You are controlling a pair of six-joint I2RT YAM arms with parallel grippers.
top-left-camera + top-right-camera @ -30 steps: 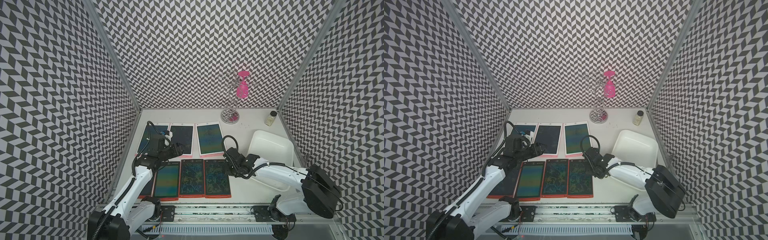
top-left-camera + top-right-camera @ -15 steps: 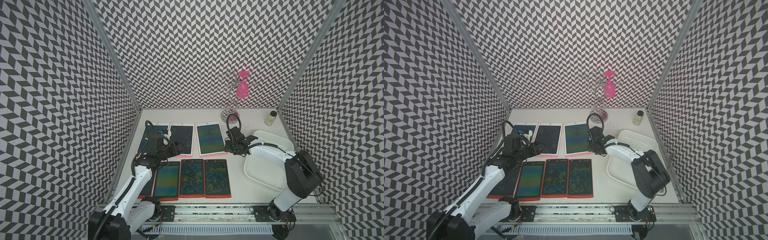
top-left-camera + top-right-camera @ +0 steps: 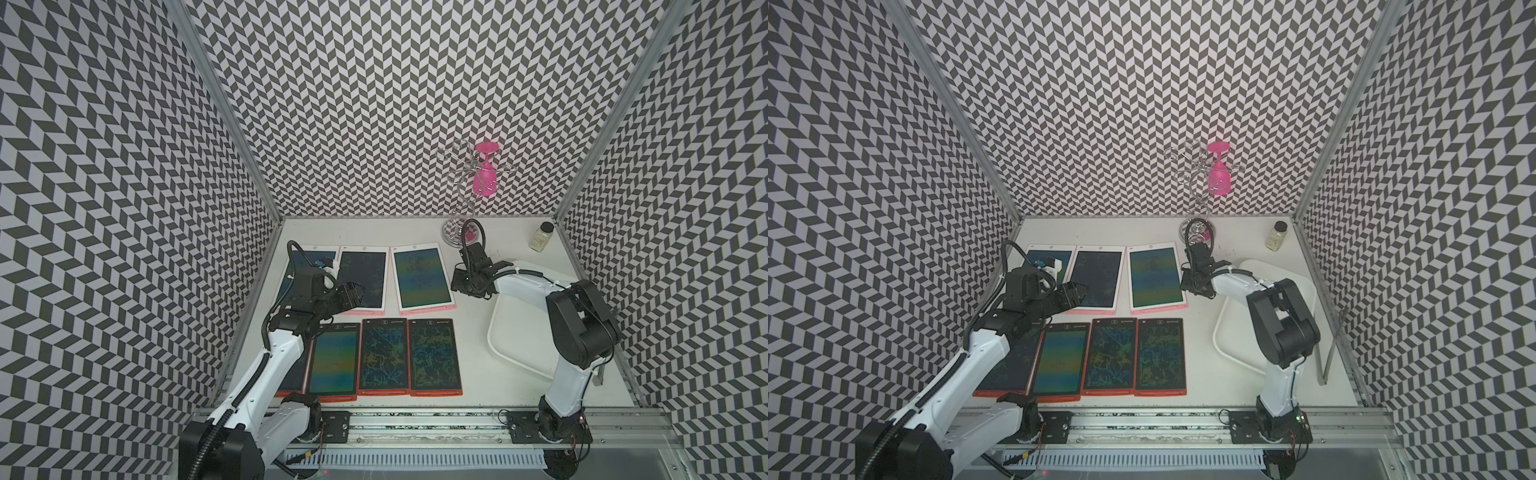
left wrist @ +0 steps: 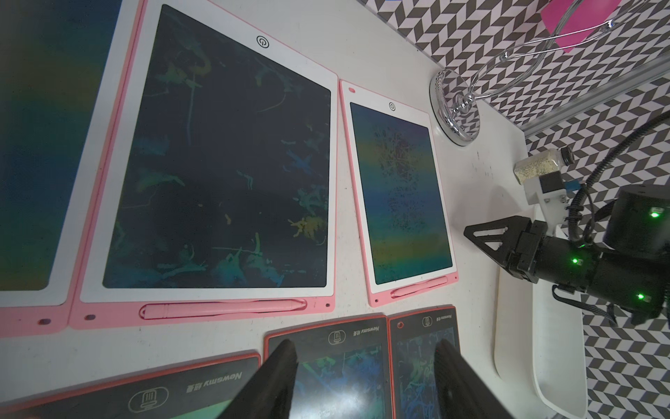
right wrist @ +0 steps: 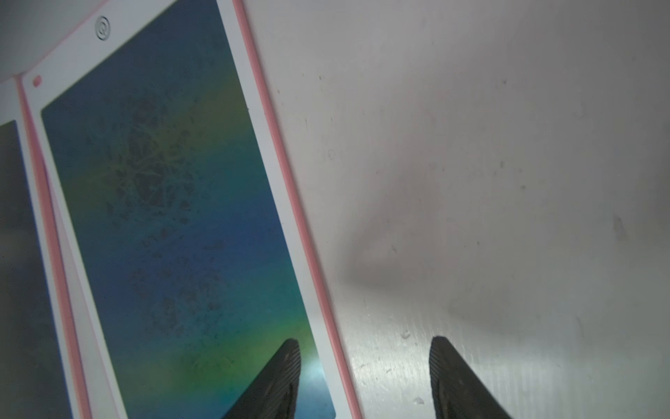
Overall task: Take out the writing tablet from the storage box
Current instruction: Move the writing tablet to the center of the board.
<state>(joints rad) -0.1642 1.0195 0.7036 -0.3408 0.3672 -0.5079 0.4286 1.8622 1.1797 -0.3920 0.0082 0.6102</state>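
Right gripper (image 3: pixel 458 286) low beside rightmost pink tablet (image 3: pixel 422 276), spread, empty, left gripper (image 3: pixel 354 293) over middle pink tablet (image 3: pixel 362 277), spread, empty.

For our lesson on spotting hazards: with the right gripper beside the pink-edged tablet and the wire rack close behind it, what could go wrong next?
1. The right gripper is open astride the long edge of the pink-edged tablet, which lies flat; closing could shove it into the neighbouring tablet instead of gripping.
2. Its cable loops close to the wire rack holding a pink glass; a swing might snag it.
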